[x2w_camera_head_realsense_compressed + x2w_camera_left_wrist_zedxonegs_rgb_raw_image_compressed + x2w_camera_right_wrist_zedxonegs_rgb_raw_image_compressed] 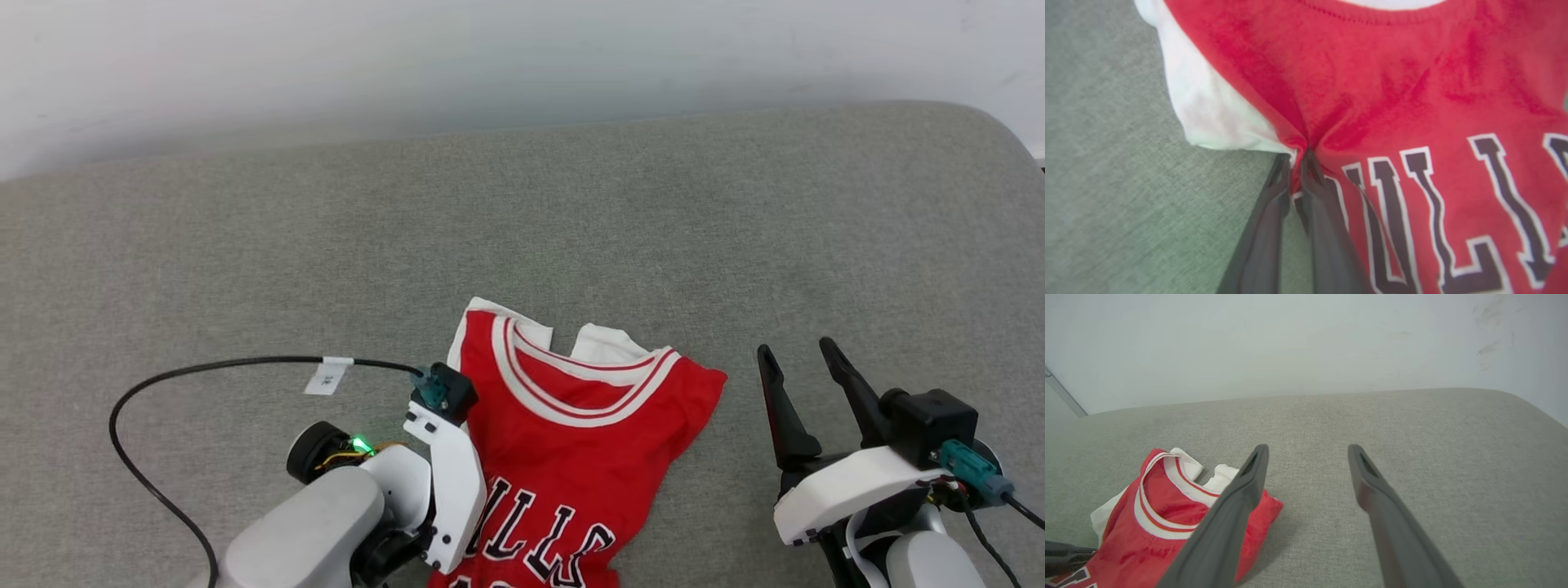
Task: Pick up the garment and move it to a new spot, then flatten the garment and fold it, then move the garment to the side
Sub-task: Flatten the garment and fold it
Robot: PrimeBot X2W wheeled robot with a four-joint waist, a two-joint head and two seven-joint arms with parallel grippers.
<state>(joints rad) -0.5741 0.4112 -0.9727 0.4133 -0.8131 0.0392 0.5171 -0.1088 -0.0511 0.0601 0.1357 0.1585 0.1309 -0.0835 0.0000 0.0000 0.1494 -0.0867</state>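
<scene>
garment [571, 425]: red jersey, white sleeves, striped collar, black white-outlined lettering; front up, near middle of the grey surface [571, 229].
left fingers [1265, 232]: clamped on a pinch of red cloth beside the white sleeve, seen close in the left wrist view.
right fingers [782, 408]: apart, over bare surface right of the garment.
room: bare surface far and right; rounded far-right corner.
</scene>
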